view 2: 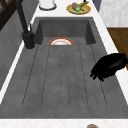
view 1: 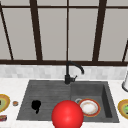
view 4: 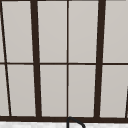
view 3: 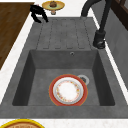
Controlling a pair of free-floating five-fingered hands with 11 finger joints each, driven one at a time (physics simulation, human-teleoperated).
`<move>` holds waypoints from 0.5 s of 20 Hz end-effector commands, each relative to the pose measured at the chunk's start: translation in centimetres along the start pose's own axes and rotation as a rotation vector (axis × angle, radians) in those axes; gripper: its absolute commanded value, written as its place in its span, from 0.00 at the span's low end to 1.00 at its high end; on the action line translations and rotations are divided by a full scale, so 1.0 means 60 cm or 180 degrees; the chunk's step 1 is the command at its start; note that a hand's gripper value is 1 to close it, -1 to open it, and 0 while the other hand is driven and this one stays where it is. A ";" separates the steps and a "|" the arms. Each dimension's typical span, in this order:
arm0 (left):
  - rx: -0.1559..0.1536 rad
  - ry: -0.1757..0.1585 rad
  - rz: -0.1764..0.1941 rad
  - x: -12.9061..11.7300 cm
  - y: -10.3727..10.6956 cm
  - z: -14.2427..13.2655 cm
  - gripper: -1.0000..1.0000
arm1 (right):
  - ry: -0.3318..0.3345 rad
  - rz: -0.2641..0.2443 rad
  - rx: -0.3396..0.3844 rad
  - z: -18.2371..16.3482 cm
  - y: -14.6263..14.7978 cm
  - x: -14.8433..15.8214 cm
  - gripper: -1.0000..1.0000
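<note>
My left hand (view 1: 36, 105) hovers over the front part of the grey drainboard (view 1: 47, 95), left of the basin. In the left side view the left hand (view 2: 110, 65) hangs by the sink's front rim, fingers loosely drooping and holding nothing. The right side view has the left hand (view 3: 37, 11) at the far end, near the counter edge. A red-rimmed white plate (view 1: 88, 107) lies flat on the basin floor (view 3: 68, 90), next to the drain (view 3: 83, 78). A large red ball (view 1: 67, 115) covers the sink's front edge at low centre in the front view.
A black tap (view 1: 68, 72) stands behind the sink at its middle. Yellow plates with food sit on the counter at left (view 1: 3, 102) and right (view 1: 123, 107). A small round item (view 1: 15, 103) lies by the left plate. A white container (view 1: 125, 83) stands far right.
</note>
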State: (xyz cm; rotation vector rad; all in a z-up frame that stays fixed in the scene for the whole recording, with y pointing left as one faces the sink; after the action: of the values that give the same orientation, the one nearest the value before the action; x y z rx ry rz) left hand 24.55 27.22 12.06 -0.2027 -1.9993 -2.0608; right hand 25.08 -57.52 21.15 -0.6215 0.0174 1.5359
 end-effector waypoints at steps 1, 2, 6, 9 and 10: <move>0.0000 0.0000 0.0000 0.000 0.000 0.000 0.50 | 0.0029 -0.0415 -0.0019 0.023 -0.010 -0.010 0.00; 0.0000 0.0000 0.0000 0.000 0.000 0.000 0.50 | 0.0000 -0.0426 -0.0042 0.025 -0.010 -0.011 0.00; 0.0000 0.0000 0.0000 0.000 0.000 0.000 0.50 | -0.0040 -0.0440 -0.0031 0.035 -0.013 -0.017 0.00; 0.0000 0.0000 0.0000 0.000 0.000 0.000 0.50 | -0.0077 -0.0442 -0.0016 0.039 -0.016 -0.019 0.00; 0.0000 0.0000 0.0000 0.000 0.000 0.000 0.50 | -0.0140 -0.0441 -0.0042 0.040 -0.016 -0.020 0.00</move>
State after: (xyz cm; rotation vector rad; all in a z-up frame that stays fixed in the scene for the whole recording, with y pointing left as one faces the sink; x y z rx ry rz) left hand 24.55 27.22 12.06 -0.2027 -1.9993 -2.0608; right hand 24.99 -57.63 23.75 -0.6161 0.0075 1.5346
